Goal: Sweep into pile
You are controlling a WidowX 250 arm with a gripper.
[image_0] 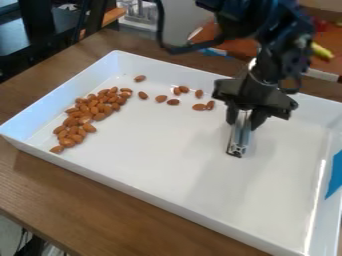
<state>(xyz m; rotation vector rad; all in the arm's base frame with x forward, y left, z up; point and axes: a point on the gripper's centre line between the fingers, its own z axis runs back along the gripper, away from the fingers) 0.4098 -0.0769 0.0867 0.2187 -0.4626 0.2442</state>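
The gripper (244, 119) hangs over the right half of a white tray (167, 170), shut on a silver metal bar (239, 136) whose lower end is at or just above the tray floor. Brown almonds (99, 106) lie bunched in a band along the tray's left side. Several more almonds (174, 102) are scattered between that band and the gripper, towards the back wall. The closest of them (210, 105) lies a little left of the gripper.
Raised walls surround the tray, which stands on a brown wooden table (120, 200). Blue tape (335, 175) is on the right wall. Behind the table are an orange-brown surface and a yellow object (322, 51).
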